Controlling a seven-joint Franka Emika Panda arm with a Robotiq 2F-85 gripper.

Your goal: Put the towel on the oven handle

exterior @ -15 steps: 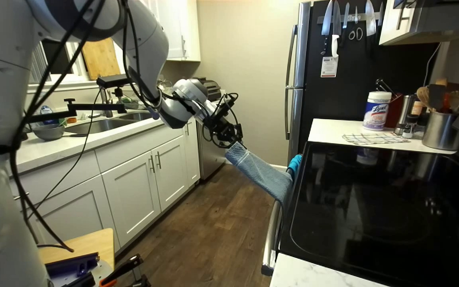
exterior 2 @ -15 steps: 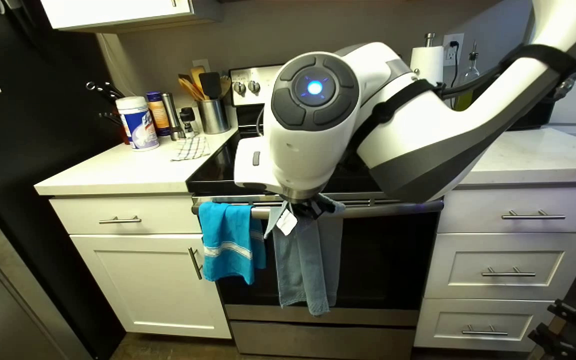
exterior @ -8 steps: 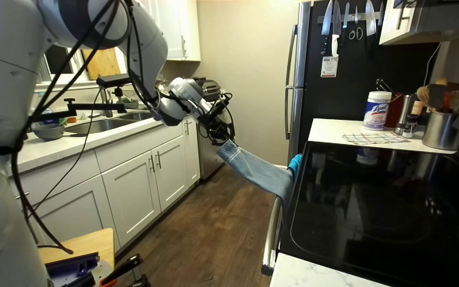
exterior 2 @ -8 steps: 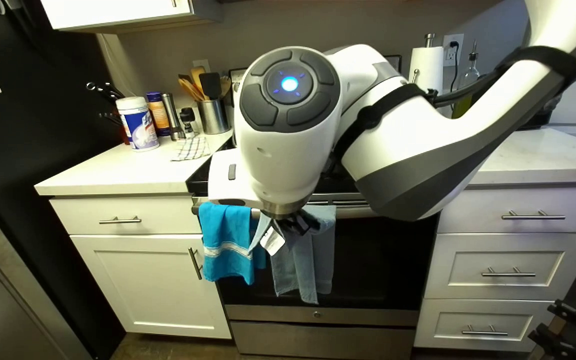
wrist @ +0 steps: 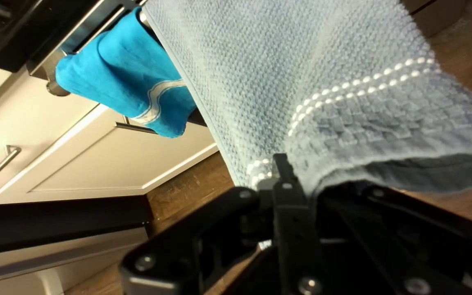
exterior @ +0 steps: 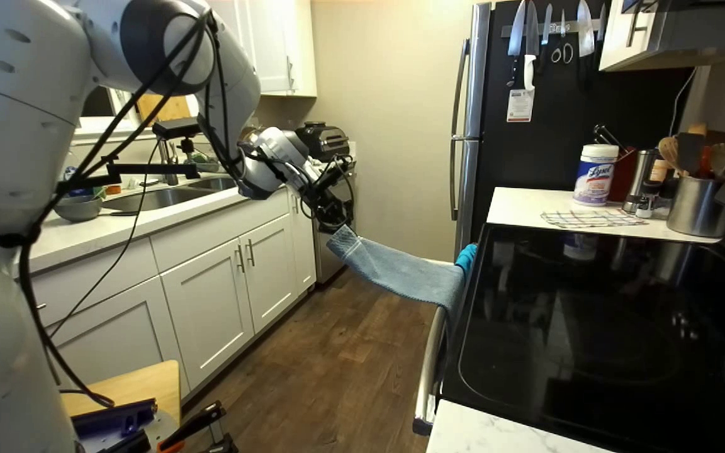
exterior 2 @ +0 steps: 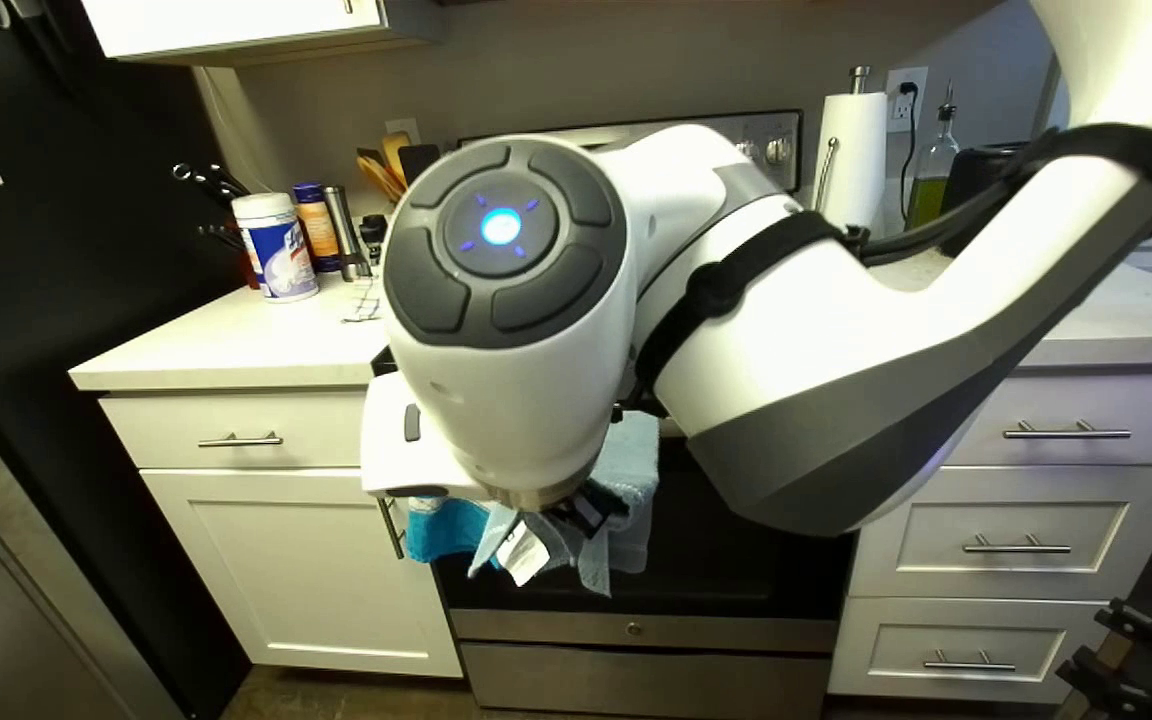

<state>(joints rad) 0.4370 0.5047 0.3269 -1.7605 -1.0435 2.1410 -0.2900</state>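
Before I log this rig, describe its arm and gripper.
The arm is white with dark grey panels, black straps and cables. Its round grey button pad glows blue in the middle. The gripper is black and angular, with shiny screws.

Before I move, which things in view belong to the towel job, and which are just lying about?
For the job: pale blue towel; gripper, shut on that towel; oven handle.

Not for the job: bright blue towel, hanging on the same handle; Lysol tub; checked cloth; steel utensil holder; paper towel roll; knives.
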